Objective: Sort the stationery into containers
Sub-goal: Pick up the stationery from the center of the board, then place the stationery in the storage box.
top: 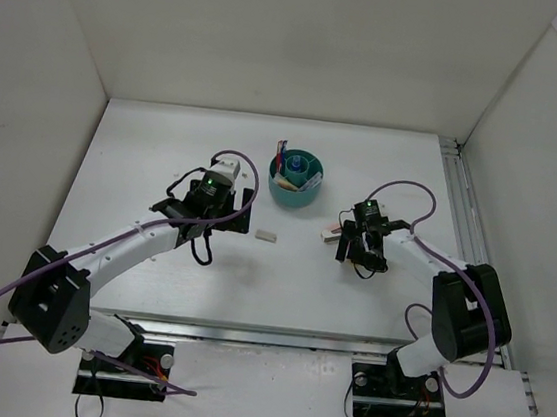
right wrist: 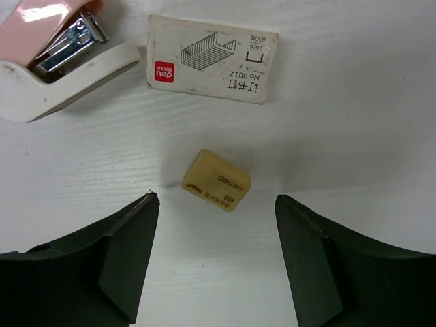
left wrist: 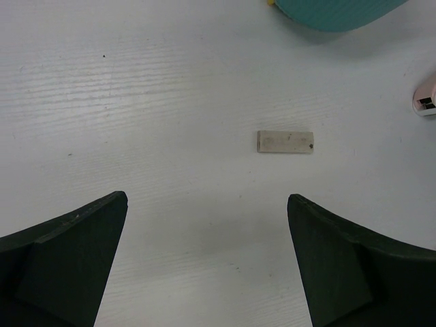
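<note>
Right gripper [top: 362, 250] hung wide open and empty over the yellow eraser [right wrist: 216, 180], which lay tilted on the surface [right wrist: 354, 136] near the staple box [right wrist: 212, 59]. It looked light, rubbery and grippy, so I'd pinch its long sides. Left gripper [left wrist: 208, 204] gaped too, with a flat beige eraser [left wrist: 285, 142] ahead.

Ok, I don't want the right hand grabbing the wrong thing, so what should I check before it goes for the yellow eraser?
1. Right hand open: ok, jaws stand wide apart.
2. Yellow eraser centred ahead of the gap: ok, it lies flat on the table.
3. Staple box and stapler apart from the eraser: ok, both lie beyond it, not touching.
4. Left hand out of the way: ok, open above the flat eraser, well apart in the top view.
5. Free compartment in the teal organizer: cannot tell, too small.
</note>
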{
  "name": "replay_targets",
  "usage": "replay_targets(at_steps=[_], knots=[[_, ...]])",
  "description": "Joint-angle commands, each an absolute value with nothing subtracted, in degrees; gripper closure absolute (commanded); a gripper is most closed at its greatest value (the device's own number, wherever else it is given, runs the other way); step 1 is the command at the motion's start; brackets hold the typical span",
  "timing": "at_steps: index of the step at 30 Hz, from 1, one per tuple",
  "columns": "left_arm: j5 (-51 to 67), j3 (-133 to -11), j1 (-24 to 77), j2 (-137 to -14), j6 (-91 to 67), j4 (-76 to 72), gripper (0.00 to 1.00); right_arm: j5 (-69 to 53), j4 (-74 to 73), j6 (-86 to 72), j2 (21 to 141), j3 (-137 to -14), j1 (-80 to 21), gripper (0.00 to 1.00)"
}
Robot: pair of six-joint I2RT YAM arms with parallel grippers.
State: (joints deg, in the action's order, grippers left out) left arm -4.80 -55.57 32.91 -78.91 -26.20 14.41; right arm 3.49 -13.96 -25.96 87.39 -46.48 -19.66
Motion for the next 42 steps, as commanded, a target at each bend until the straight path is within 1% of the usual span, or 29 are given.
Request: replay_targets(at_steps=[1, 3, 7, 10, 11, 13, 14, 15, 16, 19, 23, 25, 26, 27, 30, 32, 33, 34, 36, 37, 39, 42], knots=[[-7.47, -56.69, 33.05, -75.85, -27.07, 13.54, 0.0, 3.43, -14.5, -27.33, 88.32, -48.34, -18.81, 0.34], [-8.08, -56.16, 33.05, -74.98, -27.24, 13.54, 0.0, 3.43, -15.82, -27.6, 89.03, -49.48, -18.72, 0.35], [-10.28, -56.25, 33.05, -74.0, -27.25, 14.06, 0.0, 3.69, -17.93, -27.86, 91.4, -52.02, -18.81, 0.45], [-11.77, -56.51, 33.05, -73.48, -26.81, 14.33, 0.0, 3.95, -19.16, -28.04, 92.37, -53.0, -18.81, 0.55], [-12.04, -56.6, 33.05, -73.39, -26.63, 14.33, 0.0, 3.96, -19.33, -28.04, 92.37, -53.17, -18.9, 0.62], [-12.48, -56.78, 33.05, -73.39, -26.19, 14.15, 0.0, 3.96, -19.16, -27.86, 92.55, -53.26, -18.9, 0.69], [-12.31, -56.78, 33.05, -73.48, -26.02, 14.15, 0.0, 4.13, -18.99, -27.34, 92.55, -53.35, -18.9, 0.76], [-12.3, -56.78, 33.05, -73.65, -25.75, 13.89, 0.0, 4.13, -18.98, -27.33, 92.64, -53.44, -18.98, 0.79], [-12.13, -56.69, 33.05, -73.57, -25.32, 13.8, 0.0, 3.7, -18.55, -25.77, 92.64, -53.79, -19.16, 0.84], [-11.95, -56.6, 33.05, -74.09, -24.87, 13.8, 0.0, 3.17, -16.45, -21.72, 90.27, -55.28, -20.21, 0.89], [-11.6, -57.3, 33.05, -76.46, -24.0, 13.8, 0.0, 1.76, -11.79, -16.19, 85.17, -58.79, -21.36, 0.9], [-10.81, -58.18, 33.05, -77.95, -23.82, 13.8, 0.0, 0.45, -8.2, -11.27, 84.38, -62.91, -21.36, 0.9], [-9.94, -58.44, 33.05, -78.31, -23.21, 13.54, 0.0, 0.44, -7.39, -9.77, 85.25, -64.76, -21.27, 0.9], [-9.41, -58.88, 33.05, -78.57, -23.12, 13.45, 0.0, -1.3, -6.43, -6.45, 86.04, -68.6, -20.92, 0.9], [-8.79, -59.41, 33.05, -79.28, -22.76, 13.45, 0.0, -6.14, -2.74, -1.16, 90.15, -73.9, -19.7, 0.9], [-9.05, -59.59, 33.05, -79.45, -22.76, 13.8, 0.0, -14.03, -0.36, 8.93, 93.76, -77.95, -18.03, 0.89], [-9.05, -59.59, 33.05, -79.45, -22.68, 13.97, 0.0, -17.02, 1.91, 16.62, 95.0, -80.13, -17.58, 0.89], [-9.05, -59.59, 33.05, -79.37, -22.59, 14.06, 0.0, -23.4, 2.37, 20.35, 96.31, -81.29, -17.32, 0.86], [-9.49, -59.41, 33.05, -79.19, -22.59, 14.32, 0.0, -27.58, 1.15, 28.86, 100.43, -85.93, -17.23, 0.86], [-9.58, -59.41, 33.05, -79.02, -22.41, 14.5, 0.0, -30.56, -1.82, 31.0, 101.68, -87.44, -17.23, 0.86], [-9.84, -59.76, 33.05, -79.19, -22.41, 15.03, 0.0, -31.81, -4.47, 34.09, 104.66, -91.21, -17.23, 0.86], [-9.84, -60.2, 33.05, -79.72, -22.67, 15.73, 0.0, -30.59, -4.92, 36.29, 106.86, -92.37, -17.14, 0.86]])
